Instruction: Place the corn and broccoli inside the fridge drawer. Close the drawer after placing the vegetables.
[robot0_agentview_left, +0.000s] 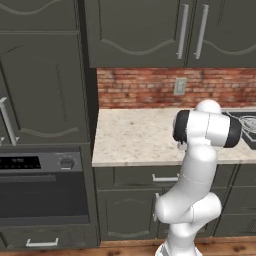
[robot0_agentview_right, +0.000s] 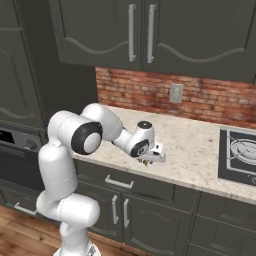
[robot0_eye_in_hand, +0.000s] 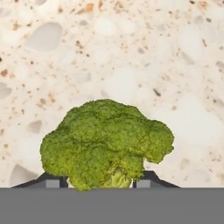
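We saw the broccoli (robot0_eye_in_hand: 106, 142) low-centre in hand view, sitting betw. the gripper (robot0_eye_in_hand: 99, 178) tips, stalk toward the camera, florets out over the speckled counter (robot0_eye_in_hand: 131, 52). Jaws flanked it; firm grip or not, we couldn't tell. In right base view, hand hovered at counter's front edge; stove (robot0_agentview_right: 239, 155) at right, well apart.

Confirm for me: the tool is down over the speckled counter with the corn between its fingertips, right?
Not quite. It is the broccoli between the fingertips, not the corn: the hand view shows a clump of green florets on a short pale stalk. The rest holds: the tool is low over the speckled counter, near its front edge in the right base view.
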